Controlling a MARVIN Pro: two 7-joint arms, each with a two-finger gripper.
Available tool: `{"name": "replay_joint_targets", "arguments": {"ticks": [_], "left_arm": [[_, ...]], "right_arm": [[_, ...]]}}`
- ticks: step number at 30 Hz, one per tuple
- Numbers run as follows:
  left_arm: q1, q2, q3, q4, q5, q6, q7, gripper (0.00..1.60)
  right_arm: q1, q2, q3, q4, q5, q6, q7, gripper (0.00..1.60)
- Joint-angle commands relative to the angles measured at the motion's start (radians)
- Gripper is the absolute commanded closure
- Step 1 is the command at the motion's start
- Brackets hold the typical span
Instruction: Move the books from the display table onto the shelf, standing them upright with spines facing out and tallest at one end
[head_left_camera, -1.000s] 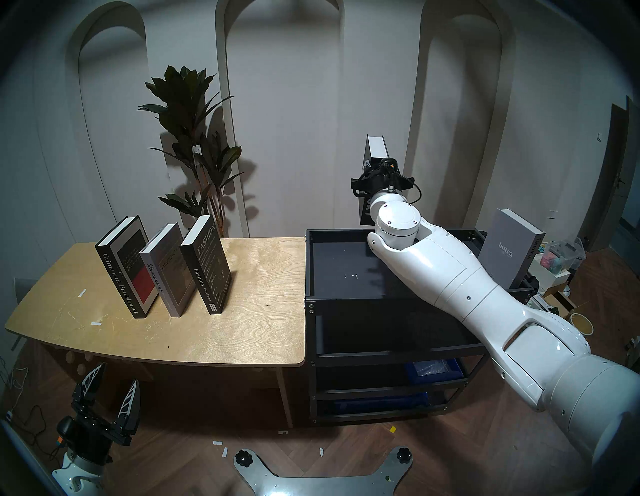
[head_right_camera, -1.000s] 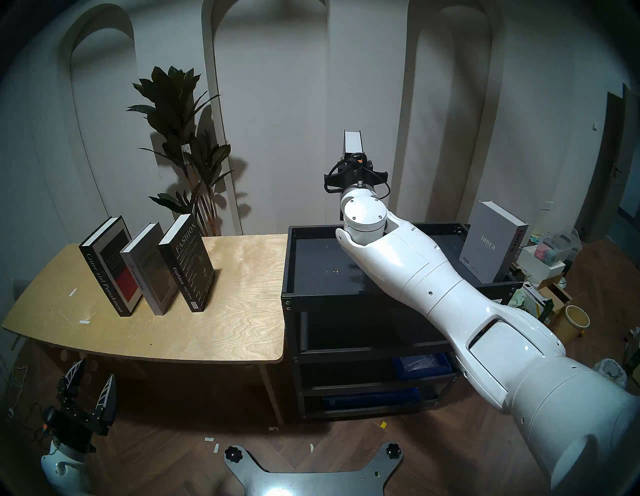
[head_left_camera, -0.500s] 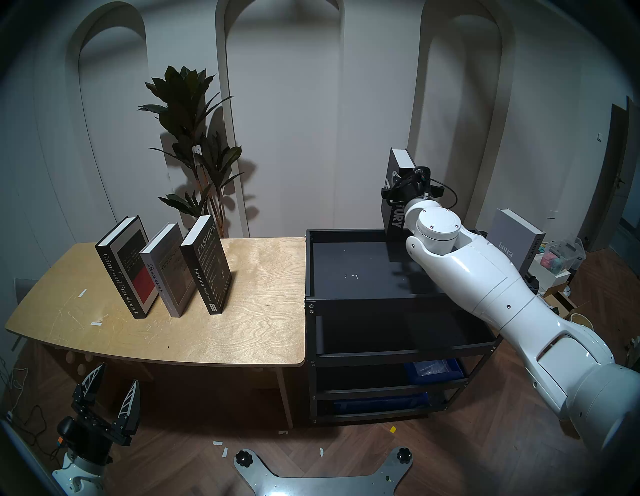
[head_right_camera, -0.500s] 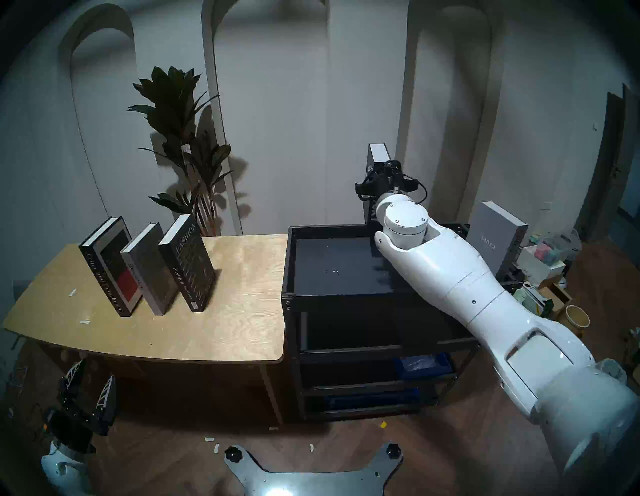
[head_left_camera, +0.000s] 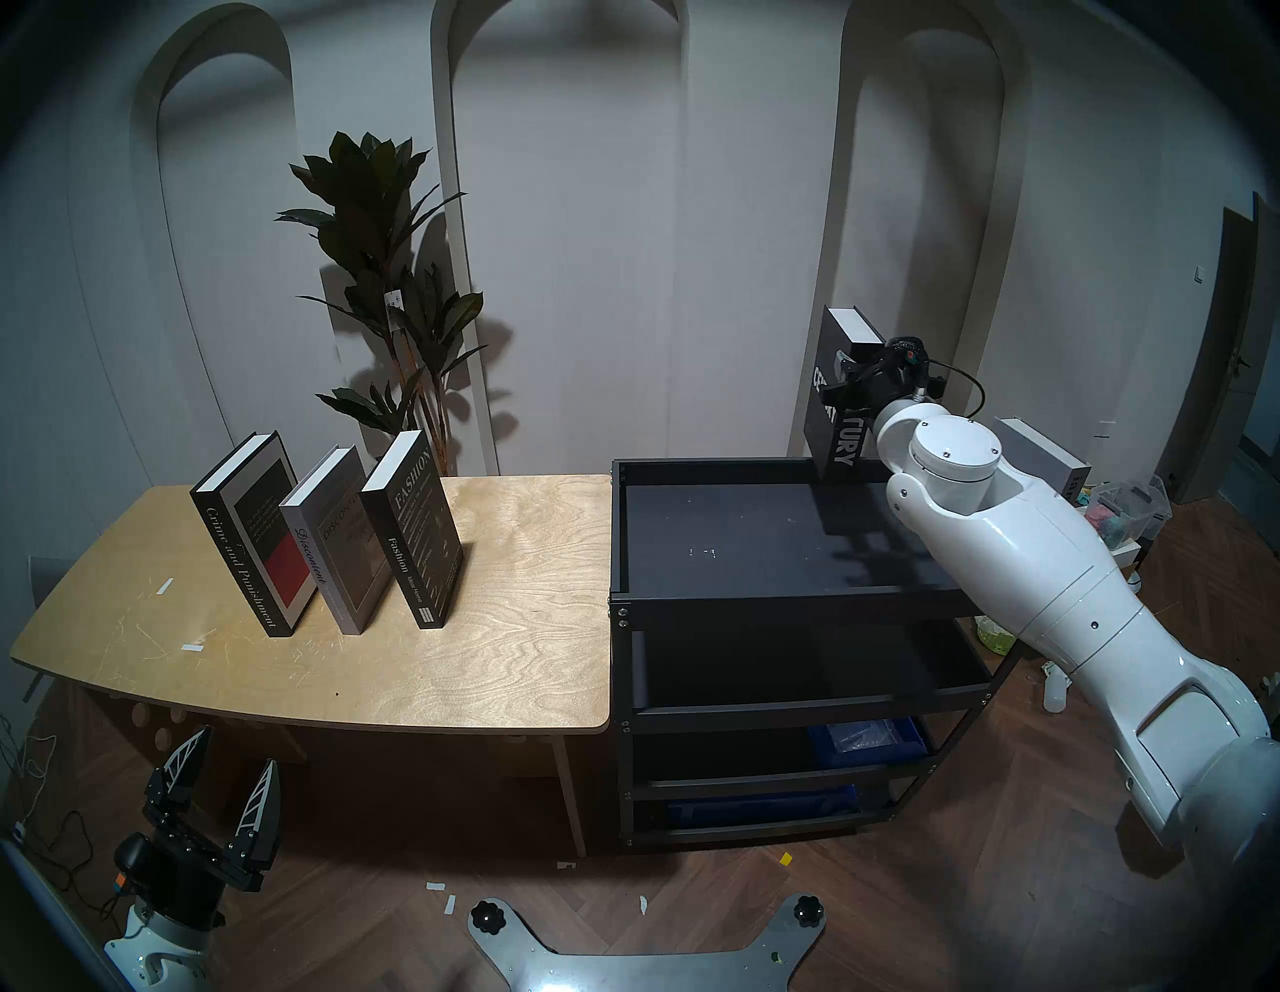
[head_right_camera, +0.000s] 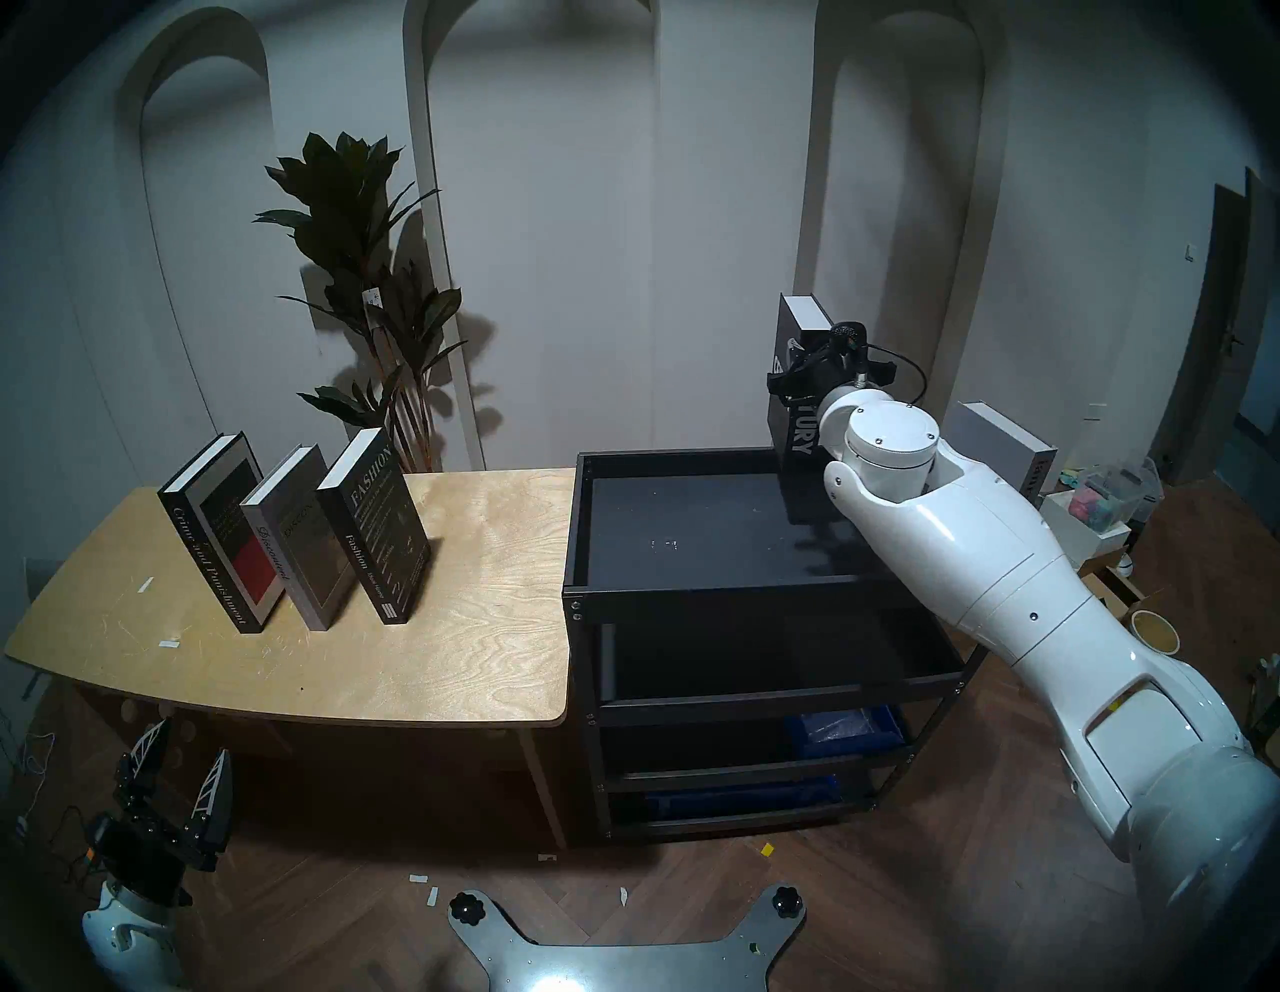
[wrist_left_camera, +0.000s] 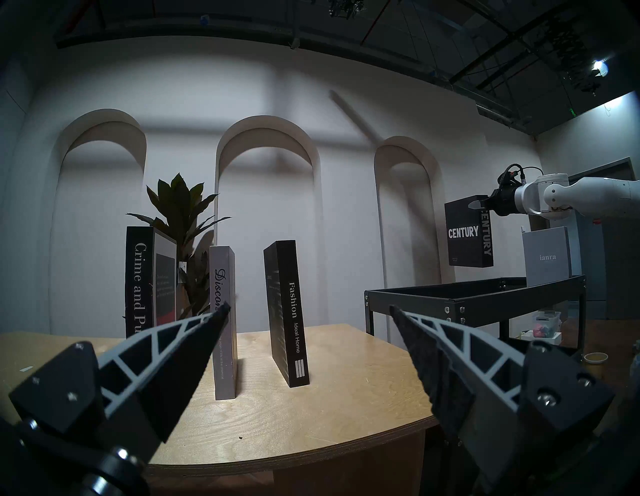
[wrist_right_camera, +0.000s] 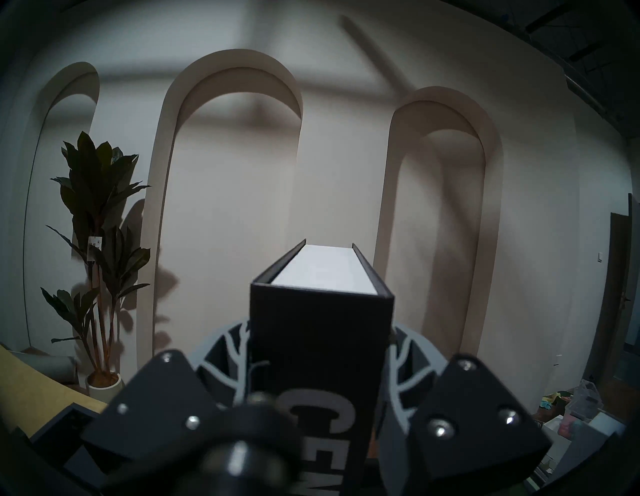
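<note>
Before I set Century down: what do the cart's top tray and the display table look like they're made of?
Cart top tray: looks like black painted or powder-coated metal, matte; bolted frame corners and a thin raised rim suggest it. Display table: apparently light plywood, smooth clear finish; swirling grain on top, and the left wrist view shows layered plies at its edge.

Three books stand upright in a row across the middle of the table, each leaning slightly, spines toward the front. Crime and Punishment, black with a grey, black and red cover, is leftmost and tallest. Discontent is grey and stands in the middle. Fashion is black and stands rightmost. Century, black with white lettering and white page edges, hangs upright in the air above the shelf's far right corner, clear of the tray. ianra, grey, stands upright at the shelf's right end.
</note>
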Motion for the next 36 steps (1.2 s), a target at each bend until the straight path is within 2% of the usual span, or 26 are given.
{"name": "replay_joint_targets", "arguments": {"ticks": [1, 2, 7, 9, 23, 29, 36], "left_arm": [[-0.003, 0.002, -0.001, -0.007, 0.000, -0.001, -0.001, 0.00], [-0.003, 0.002, -0.001, -0.007, 0.000, -0.001, -0.001, 0.00], [-0.004, 0.002, -0.001, -0.006, 0.000, -0.001, -0.001, 0.00], [-0.004, 0.002, -0.001, -0.006, 0.000, -0.001, -0.001, 0.00], [-0.006, 0.002, -0.001, -0.007, 0.000, -0.002, -0.002, 0.00], [-0.006, 0.002, -0.001, -0.008, 0.000, -0.002, -0.003, 0.00], [-0.006, 0.001, -0.001, -0.009, -0.001, -0.002, -0.003, 0.00]], "right_arm": [[-0.043, 0.105, 0.058, -0.060, 0.029, 0.020, 0.040, 1.60], [-0.052, 0.134, 0.062, -0.070, 0.037, 0.025, 0.047, 1.60], [-0.092, 0.172, 0.097, -0.082, 0.063, 0.050, 0.073, 1.60], [-0.121, 0.214, 0.115, -0.096, 0.083, 0.067, 0.093, 1.60], [-0.237, 0.347, 0.198, -0.121, 0.165, 0.134, 0.183, 1.60], [-0.296, 0.412, 0.244, -0.126, 0.218, 0.160, 0.238, 1.60], [-0.390, 0.494, 0.280, -0.148, 0.309, 0.194, 0.340, 1.60]]}}
